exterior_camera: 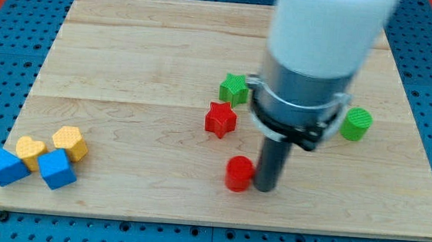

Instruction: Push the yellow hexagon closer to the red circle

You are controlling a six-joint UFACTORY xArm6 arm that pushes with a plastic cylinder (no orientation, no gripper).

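The yellow hexagon (71,142) sits at the view's lower left, in a cluster with other blocks. The red circle (238,173) lies at the view's lower middle, far to the right of the hexagon. My tip (264,189) rests on the board just to the right of the red circle, touching or nearly touching it. The wide arm body above hides part of the board behind it.
A yellow heart (30,152), a blue cube and a blue triangle crowd the hexagon. A red star (220,119) and a green star (235,88) lie above the red circle. A green cylinder (356,123) sits at the right. The wooden board (143,61) ends near the cluster.
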